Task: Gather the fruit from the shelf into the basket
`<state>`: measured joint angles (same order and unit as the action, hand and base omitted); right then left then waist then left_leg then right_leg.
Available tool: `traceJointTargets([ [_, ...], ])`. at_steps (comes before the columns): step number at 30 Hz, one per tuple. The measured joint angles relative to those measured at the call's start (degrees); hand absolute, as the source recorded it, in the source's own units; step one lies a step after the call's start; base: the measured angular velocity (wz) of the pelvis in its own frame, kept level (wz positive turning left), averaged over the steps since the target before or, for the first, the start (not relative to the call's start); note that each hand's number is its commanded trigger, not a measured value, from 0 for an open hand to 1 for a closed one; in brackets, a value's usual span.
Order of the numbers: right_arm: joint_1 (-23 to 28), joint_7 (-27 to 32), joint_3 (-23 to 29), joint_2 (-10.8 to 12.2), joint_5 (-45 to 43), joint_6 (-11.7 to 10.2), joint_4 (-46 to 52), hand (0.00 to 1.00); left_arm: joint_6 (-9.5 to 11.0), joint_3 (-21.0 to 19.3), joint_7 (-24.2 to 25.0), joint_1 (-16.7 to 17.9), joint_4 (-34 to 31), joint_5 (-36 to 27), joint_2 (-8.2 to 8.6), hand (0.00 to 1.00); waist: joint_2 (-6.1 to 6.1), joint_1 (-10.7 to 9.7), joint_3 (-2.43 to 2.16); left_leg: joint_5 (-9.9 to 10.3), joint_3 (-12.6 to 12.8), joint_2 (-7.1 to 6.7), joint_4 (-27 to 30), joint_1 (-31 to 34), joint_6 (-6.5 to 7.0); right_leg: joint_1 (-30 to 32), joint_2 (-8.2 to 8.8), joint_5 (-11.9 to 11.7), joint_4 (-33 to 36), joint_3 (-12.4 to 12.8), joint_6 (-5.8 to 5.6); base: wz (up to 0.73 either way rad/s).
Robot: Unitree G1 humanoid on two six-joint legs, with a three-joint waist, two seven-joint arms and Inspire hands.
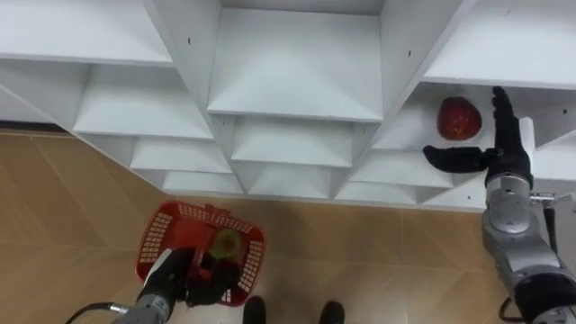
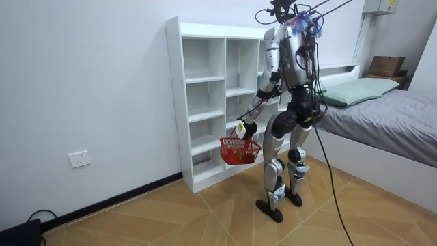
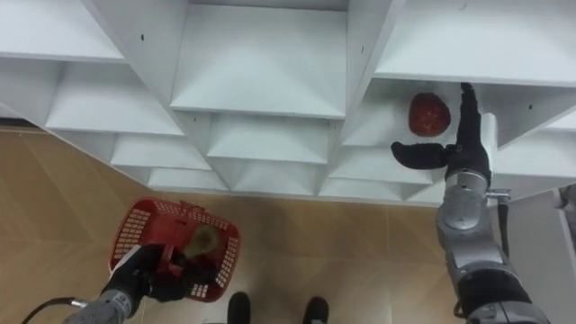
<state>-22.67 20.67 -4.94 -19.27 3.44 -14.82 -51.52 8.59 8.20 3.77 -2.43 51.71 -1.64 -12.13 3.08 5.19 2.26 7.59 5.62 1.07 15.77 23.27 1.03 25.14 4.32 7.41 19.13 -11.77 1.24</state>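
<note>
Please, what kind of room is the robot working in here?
Most likely a bedroom in a home: a bed with a grey cover and a pillow stands near a white open shelf unit, on a wooden floor.

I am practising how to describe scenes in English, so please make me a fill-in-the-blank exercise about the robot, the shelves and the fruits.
1. The right hand reaches into the white shelf unit toward a ____ fruit.
2. Its fingers are straight, so this hand is ____.
3. The left hand holds the red basket by its ____.
4. A greenish fruit lies in the ____.
Missing words: red; open; handle; basket.
</note>
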Motion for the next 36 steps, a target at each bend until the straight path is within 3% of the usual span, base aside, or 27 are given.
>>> traceJointTargets([
  [4,0.0,0.4,-0.1,0.0,0.5,1.2,-1.6,0.00,-1.2,1.3,-1.0,-0.3,0.0,-0.6,0.01,1.00,-0.03,0.0,0.02,0.0,0.3,0.03,0.1,0.8,0.00,1.1,0.06,0.0,0.5,0.3,0.00,-0.02],
  [13,-1.1,2.0,-0.5,0.0,1.8,1.2,-1.6,0.00,-2.1,3.6,-2.1,-2.5,0.0,-1.1,-0.02,1.00,-0.35,0.0,0.24,0.0,0.5,0.05,1.4,2.5,0.04,2.6,0.55,0.0,1.4,0.5,0.03,-0.01],
  [19,-2.1,2.8,-0.5,0.0,2.3,1.2,-1.6,0.00,-2.1,3.8,-3.1,-3.1,0.0,-1.4,0.37,1.00,-0.90,0.0,0.49,0.0,0.8,0.12,1.4,2.8,0.06,3.0,0.48,-0.1,1.5,0.8,0.15,-0.03],
  [26,-3.8,4.3,-0.6,0.0,7.6,2.0,-1.5,0.00,-2.3,5.3,-3.2,-3.3,1.2,-3.2,0.34,1.00,-0.94,0.0,0.46,-0.1,1.2,0.11,1.5,2.8,0.12,3.1,0.61,-0.1,1.6,0.8,0.15,0.00],
  [36,-6.2,3.2,-0.6,0.0,8.0,2.4,-1.4,0.00,-2.3,5.7,-3.1,-4.3,1.2,-3.2,0.32,1.00,-0.92,-0.1,0.45,-0.1,1.4,0.11,1.6,2.6,0.21,3.0,0.61,-0.1,1.7,1.0,0.18,0.00],
])
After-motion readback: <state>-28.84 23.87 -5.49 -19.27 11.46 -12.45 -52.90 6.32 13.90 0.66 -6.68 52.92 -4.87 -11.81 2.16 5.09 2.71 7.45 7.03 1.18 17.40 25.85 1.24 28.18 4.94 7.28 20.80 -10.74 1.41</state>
